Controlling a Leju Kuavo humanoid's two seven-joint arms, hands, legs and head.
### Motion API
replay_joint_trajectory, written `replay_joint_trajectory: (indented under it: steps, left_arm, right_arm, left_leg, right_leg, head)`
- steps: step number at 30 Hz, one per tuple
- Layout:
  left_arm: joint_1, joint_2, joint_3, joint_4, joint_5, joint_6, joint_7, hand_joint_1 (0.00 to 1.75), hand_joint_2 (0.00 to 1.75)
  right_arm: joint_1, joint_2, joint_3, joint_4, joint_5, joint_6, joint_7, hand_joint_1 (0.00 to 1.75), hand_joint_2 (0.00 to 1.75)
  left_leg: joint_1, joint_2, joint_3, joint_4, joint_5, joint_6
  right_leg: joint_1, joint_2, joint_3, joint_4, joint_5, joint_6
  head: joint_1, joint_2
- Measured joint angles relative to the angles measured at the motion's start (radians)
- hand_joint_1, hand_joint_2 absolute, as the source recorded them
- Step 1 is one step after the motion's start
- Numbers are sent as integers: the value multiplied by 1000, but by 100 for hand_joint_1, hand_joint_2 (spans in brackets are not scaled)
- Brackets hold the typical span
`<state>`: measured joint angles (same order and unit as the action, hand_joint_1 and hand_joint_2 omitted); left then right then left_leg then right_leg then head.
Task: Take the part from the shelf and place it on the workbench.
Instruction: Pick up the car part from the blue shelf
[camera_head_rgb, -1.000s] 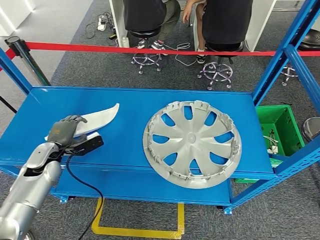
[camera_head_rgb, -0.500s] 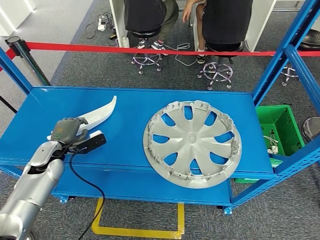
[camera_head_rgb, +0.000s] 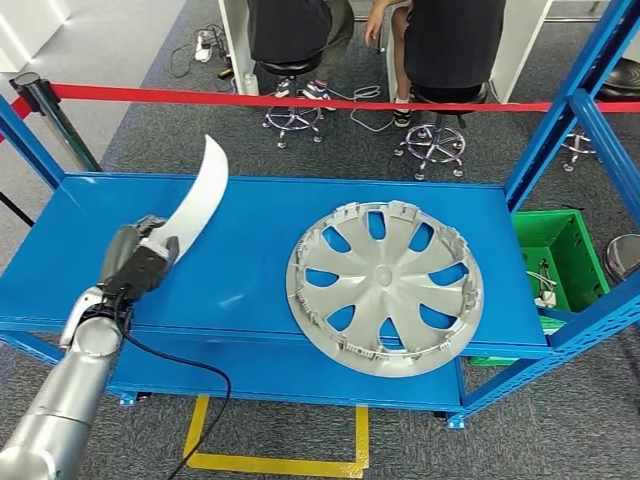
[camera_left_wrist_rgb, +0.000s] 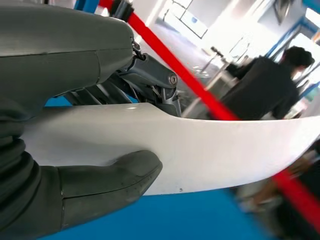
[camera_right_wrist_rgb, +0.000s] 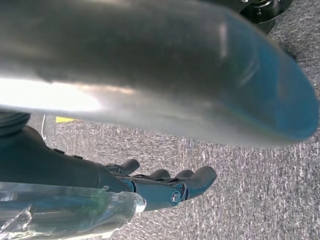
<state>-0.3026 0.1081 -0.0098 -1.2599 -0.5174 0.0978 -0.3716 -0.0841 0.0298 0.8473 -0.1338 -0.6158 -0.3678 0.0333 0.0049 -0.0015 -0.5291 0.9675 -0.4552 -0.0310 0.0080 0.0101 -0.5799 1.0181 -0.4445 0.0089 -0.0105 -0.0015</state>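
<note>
The part is a long, curved white plastic trim piece. My left hand grips it at its lower end, above the left side of the blue shelf. It stands tilted, its tip raised toward the far edge. The left wrist view has the white part clamped between the thumb and the dark fingers above it. My right hand hangs over grey carpet, fingers stretched out and holding nothing.
A large silver hubcap lies on the shelf's right half. Blue shelf uprights rise at the right, with a green bin beyond. A red barrier tape runs behind the shelf, and people sit on stools past it. A black cable trails from my left wrist.
My left hand has lifted the white part off the shelf. Its tip swung up from lying nearly flat to pointing steeply upward.
</note>
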Motion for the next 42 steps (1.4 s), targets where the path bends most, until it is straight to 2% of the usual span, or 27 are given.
replay_joint_trajectory:
  steps: [10,12,16,19,27,31,33,35,38,39,40,41,42]
  left_arm:
    - [22,-55,69,-95,92,-26,-23,175,175]
    - [32,-70,86,-118,204,-70,-42,175,175]
    - [60,-124,138,-229,538,-211,-76,175,175]
    - [82,-150,164,-311,631,-263,-98,175,175]
    - [114,-175,197,-427,644,-290,-122,175,175]
    - [116,-175,200,-438,615,-285,-131,175,175]
    - [117,-176,200,-444,611,-283,-133,175,175]
    - [115,-178,200,-448,610,-283,-134,175,175]
    - [117,-181,202,-450,610,-283,-135,175,175]
    - [120,-182,203,-450,610,-282,-135,175,175]
    - [121,-183,203,-450,609,-282,-135,175,175]
    - [122,-184,203,-450,609,-282,-135,175,175]
    - [122,-184,204,-450,608,-282,-135,175,175]
  right_arm:
    - [-1,0,7,0,0,-4,-3,0,0]
    - [-1,0,10,0,0,-6,-5,0,0]
    - [-1,0,22,0,-1,-10,-11,0,0]
    - [-1,0,25,0,-5,-10,-18,0,0]
    - [-1,2,30,0,-21,-9,-15,0,0]
    - [-2,3,30,0,-27,-10,-18,0,0]
    - [-3,3,30,0,-28,-11,-18,0,0]
    - [-4,3,30,0,-28,-12,-19,0,0]
    - [-3,3,30,0,-29,-12,-20,0,0]
    - [-3,3,30,0,-30,-12,-20,0,0]
    - [-2,3,31,0,-30,-12,-20,0,0]
    - [-2,3,31,0,-30,-12,-20,0,0]
    - [-3,3,31,0,-30,-12,-20,0,0]
  left_leg:
    - [0,0,0,0,0,0]
    - [0,0,0,0,0,0]
    - [0,0,0,0,0,0]
    - [0,0,-1,0,-1,1]
    - [-5,0,-1,3,-2,6]
    - [-10,0,-4,6,-2,15]
    - [-7,0,0,-5,4,23]
    - [2,1,7,-19,12,30]
    - [7,1,12,-23,12,33]
    - [9,1,13,-22,10,31]
    - [11,0,16,-22,7,28]
    - [15,-1,20,-20,4,23]
    - [19,-2,24,-15,-2,17]
  right_leg:
    - [0,0,0,0,0,0]
    - [0,0,0,0,0,0]
    - [0,0,0,0,0,0]
    - [0,0,0,0,0,0]
    - [-5,0,0,-2,2,4]
    - [-10,0,0,-4,4,13]
    - [-9,0,1,-7,4,20]
    - [-8,-1,-18,34,-24,29]
    - [-17,-2,-114,227,-105,43]
    - [-20,-2,-139,270,-110,47]
    - [-23,-3,-146,275,-95,51]
    - [-26,-3,-132,238,-60,55]
    - [-30,-4,-103,170,-18,60]
  head:
    - [0,0]
    - [0,0]
    - [0,0]
    - [0,0]
    - [0,0]
    - [0,0]
    - [0,0]
    - [4,0]
    - [11,0]
    - [11,0]
    - [12,0]
    - [12,0]
    - [12,0]
